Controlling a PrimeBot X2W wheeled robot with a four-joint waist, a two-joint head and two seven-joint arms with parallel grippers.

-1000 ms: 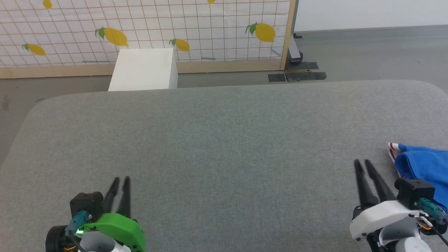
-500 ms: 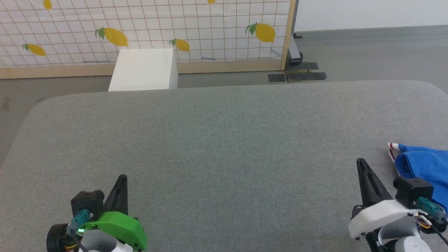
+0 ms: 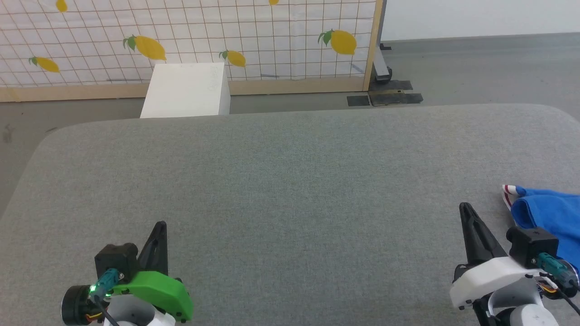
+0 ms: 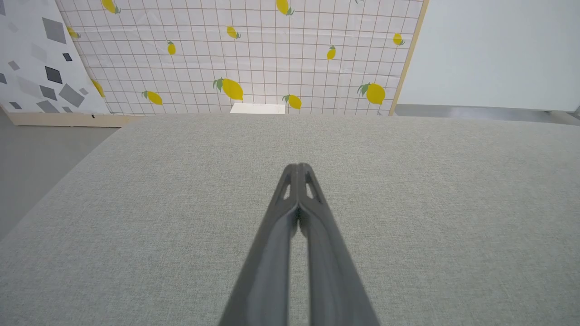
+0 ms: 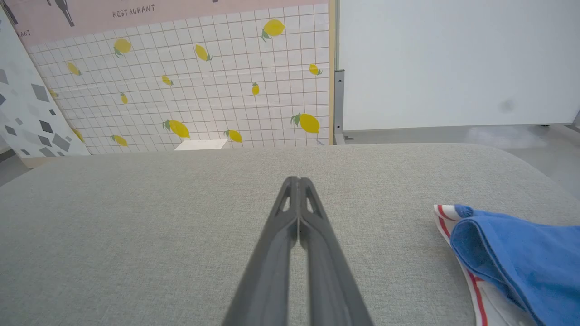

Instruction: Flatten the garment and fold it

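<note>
The garment (image 3: pixel 550 215) is a royal-blue shirt with red-and-white striped trim, bunched at the right edge of the grey padded table (image 3: pixel 290 181); the right wrist view has the garment (image 5: pixel 512 258) at lower right. My right gripper (image 3: pixel 464 208) hovers just left of it, fingers pressed together and holding nothing; its tips (image 5: pixel 297 180) meet over bare fabric. My left gripper (image 3: pixel 161 225) sits at the lower left, far from the garment, also shut and holding nothing, tips (image 4: pixel 297 166) together.
A white box (image 3: pixel 188 90) stands on the floor beyond the table's far edge. Behind it is a lemon-patterned grid screen (image 3: pixel 190 40) with a wooden frame. Grey floor lies to the left and far right of the table.
Both grippers closed from slightly parted fingers to fully shut, and both have crept a little forward. The garment has not moved.
</note>
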